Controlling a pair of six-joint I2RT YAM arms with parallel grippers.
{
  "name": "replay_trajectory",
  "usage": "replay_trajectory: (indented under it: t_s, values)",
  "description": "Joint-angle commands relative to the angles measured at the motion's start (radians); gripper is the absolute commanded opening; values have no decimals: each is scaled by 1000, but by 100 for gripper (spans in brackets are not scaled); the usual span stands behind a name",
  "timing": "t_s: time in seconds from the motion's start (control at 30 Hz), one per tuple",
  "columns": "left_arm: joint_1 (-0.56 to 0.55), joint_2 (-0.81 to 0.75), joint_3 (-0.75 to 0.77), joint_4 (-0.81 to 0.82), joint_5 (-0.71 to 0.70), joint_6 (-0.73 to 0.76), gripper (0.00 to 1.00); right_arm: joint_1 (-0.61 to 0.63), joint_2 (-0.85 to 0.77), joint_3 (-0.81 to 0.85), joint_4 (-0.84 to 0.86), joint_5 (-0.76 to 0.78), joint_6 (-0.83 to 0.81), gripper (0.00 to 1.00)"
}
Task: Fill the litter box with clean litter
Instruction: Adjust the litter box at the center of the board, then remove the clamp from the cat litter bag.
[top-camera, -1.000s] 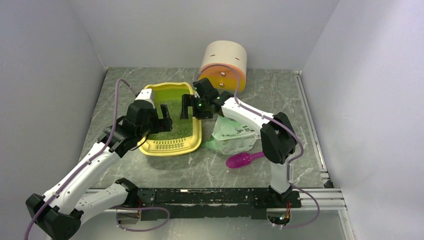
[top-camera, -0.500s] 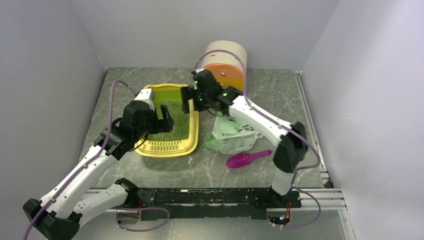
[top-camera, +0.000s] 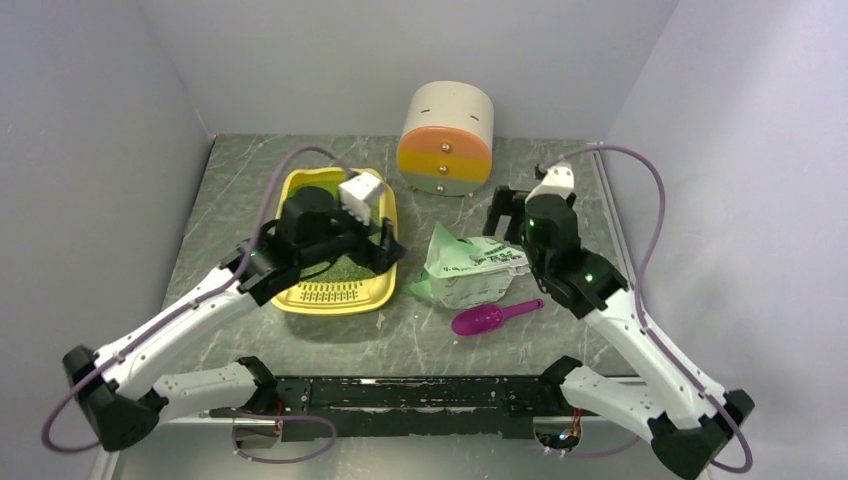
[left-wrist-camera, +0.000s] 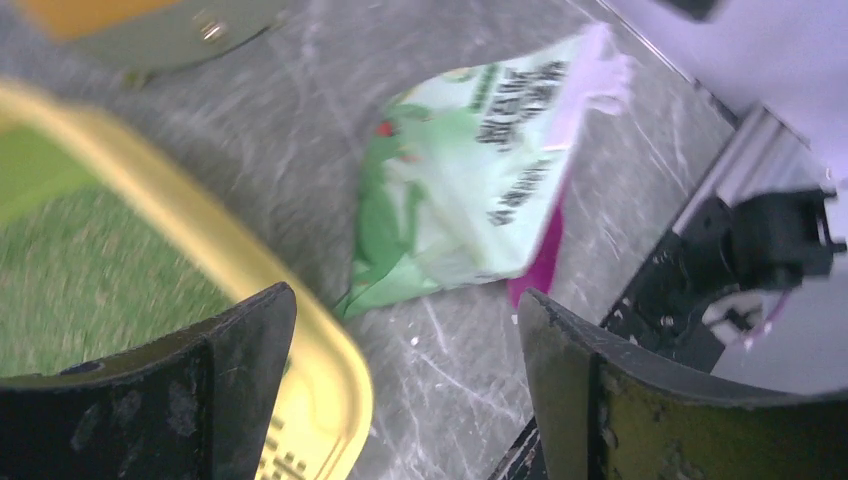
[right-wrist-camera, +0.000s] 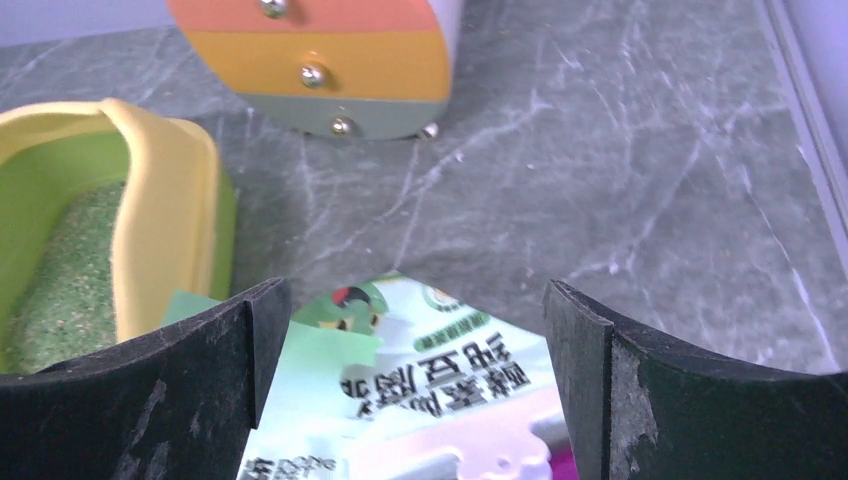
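Note:
The yellow litter box (top-camera: 300, 186) lies left of centre, its slotted grille (top-camera: 335, 293) at the near end. Greenish-grey clean litter (top-camera: 348, 270) covers its floor, partly hidden under my left arm. My left gripper (top-camera: 388, 246) hangs open over the box's right rim (left-wrist-camera: 250, 290), nothing between its fingers, and the litter (left-wrist-camera: 90, 280) shows to its left. My right gripper (top-camera: 505, 215) is open and empty above the far side of the green and white bag (right-wrist-camera: 420, 390). From there the box rim (right-wrist-camera: 160, 220) and litter (right-wrist-camera: 70, 280) sit at the left.
The printed bag (top-camera: 470, 268) lies right of the box, with a magenta scoop (top-camera: 490, 318) just in front of it. A round beige, orange and yellow drawer cabinet (top-camera: 447, 140) stands at the back. Grey walls close in on both sides; a metal rail runs along the right edge.
My right arm has swung off the litter box to the right and now hovers by the bag. My left arm has crossed the box to its right rim. The box shifted slightly left.

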Motion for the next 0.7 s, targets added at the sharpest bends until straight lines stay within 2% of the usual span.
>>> replay_trajectory:
  t_s: [0.0,0.07,0.23,0.43,0.53,0.67]
  values:
    - [-214,112,147,93,-29,208,87,-5,-112,-90,-11,110,30,100]
    - [-292,168,192,96,-81,292,87,-6,-147,-97,-48,141,44,100]
    - [-397,278,218,157,-47,441,80,-5,-191,-77,-162,271,112,100]
    - [-431,356,175,234,-13,537,79,-6,-240,-82,-182,352,127,100]
    - [-431,416,207,212,-100,531,71,-5,-254,-94,-157,345,100,100]
    - [-431,524,302,87,-104,534,55,-6,-256,-113,-129,292,44,100]
